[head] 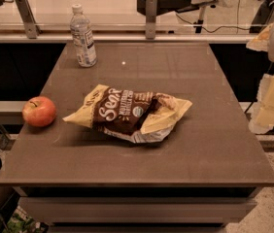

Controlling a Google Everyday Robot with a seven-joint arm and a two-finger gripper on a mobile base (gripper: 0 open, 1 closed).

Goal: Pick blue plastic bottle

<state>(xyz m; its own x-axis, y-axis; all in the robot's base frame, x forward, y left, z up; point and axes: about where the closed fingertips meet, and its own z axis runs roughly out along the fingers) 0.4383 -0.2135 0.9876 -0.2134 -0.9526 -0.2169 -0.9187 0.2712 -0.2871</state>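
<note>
The blue plastic bottle point(83, 36) stands upright at the table's far left corner; it is clear and ribbed, with a white cap and a white label. My gripper point(271, 103) shows as pale yellowish-white parts at the right edge of the view, beyond the table's right side and far from the bottle. It is not touching any object.
A yellow and brown snack bag point(128, 112) lies in the middle of the brown table point(214, 144). A red apple point(39, 111) sits near the left edge. A glass railing with metal posts point(150, 16) runs behind the table. Floor lies to the right.
</note>
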